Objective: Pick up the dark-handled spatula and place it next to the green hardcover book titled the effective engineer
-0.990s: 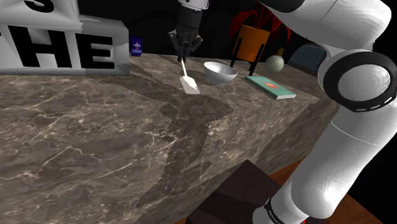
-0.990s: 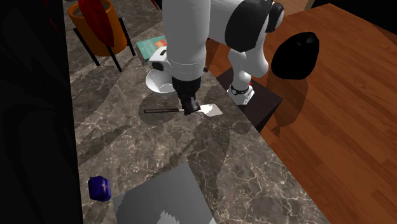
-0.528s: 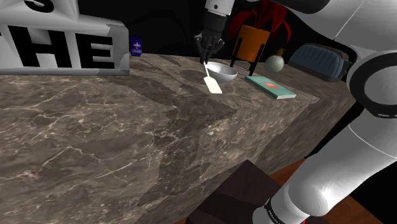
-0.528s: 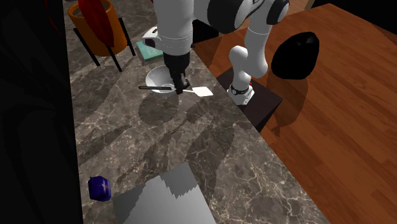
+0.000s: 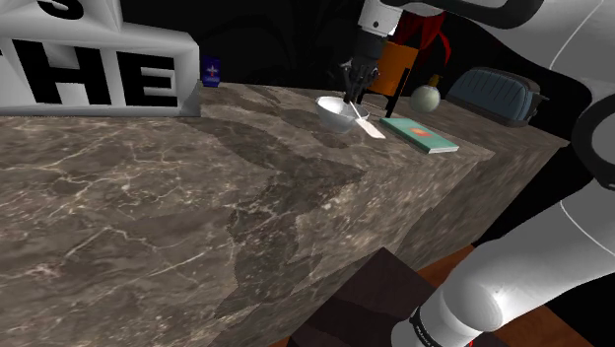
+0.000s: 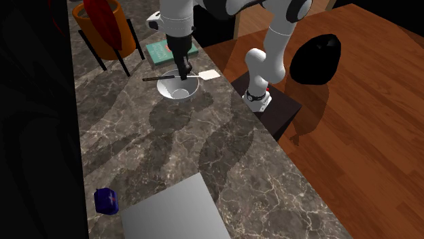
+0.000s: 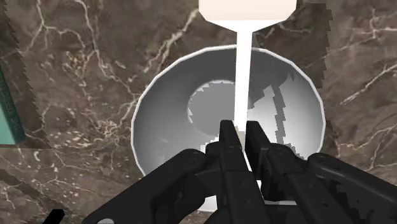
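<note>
The spatula (image 7: 243, 63) is held pinched in the hand (image 7: 245, 132), over the white bowl (image 7: 162, 124). A green book (image 5: 422, 135) is noted at the shoulder view's upper right.

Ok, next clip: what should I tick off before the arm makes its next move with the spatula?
1. Fingers shut on the spatula shaft: ok.
2. Spatula lifted off the counter: ok.
3. Spatula beside the green book: not ok; it hangs over the white bowl.
4. Bare counter between bowl and book for a set-down: ok; a strip shows in the shoulder view.
5. Clearance from the black legs of the orange planter along the way: cannot tell.
</note>
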Controlling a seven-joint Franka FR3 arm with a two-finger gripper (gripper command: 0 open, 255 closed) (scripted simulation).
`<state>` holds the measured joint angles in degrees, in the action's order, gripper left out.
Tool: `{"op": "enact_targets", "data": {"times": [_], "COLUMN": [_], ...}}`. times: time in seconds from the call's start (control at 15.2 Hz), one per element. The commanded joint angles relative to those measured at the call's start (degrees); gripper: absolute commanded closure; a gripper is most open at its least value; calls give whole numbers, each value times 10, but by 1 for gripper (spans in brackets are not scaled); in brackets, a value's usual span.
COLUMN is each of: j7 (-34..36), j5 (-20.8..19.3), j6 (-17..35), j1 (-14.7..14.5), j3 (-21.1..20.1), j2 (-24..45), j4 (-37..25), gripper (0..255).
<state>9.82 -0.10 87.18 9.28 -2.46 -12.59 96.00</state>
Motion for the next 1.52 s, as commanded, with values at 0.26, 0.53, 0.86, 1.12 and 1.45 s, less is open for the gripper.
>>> {"op": "enact_targets", "data": {"times": [0.26, 0.53, 0.86, 1.12, 1.45], "j7": [-85, -142, -214, -273, -350], "j5": [-7, -14, -21, -24, -18], "j6": [-2, -2, -4, -5, -10], "j1": [31, 51, 76, 96, 121], "j3": [54, 91, 139, 178, 229], "j2": [-28, -34, -29, -13, 23], "j4": [25, 31, 23, 4, -36], "gripper": [255, 255, 255, 255, 255]}}
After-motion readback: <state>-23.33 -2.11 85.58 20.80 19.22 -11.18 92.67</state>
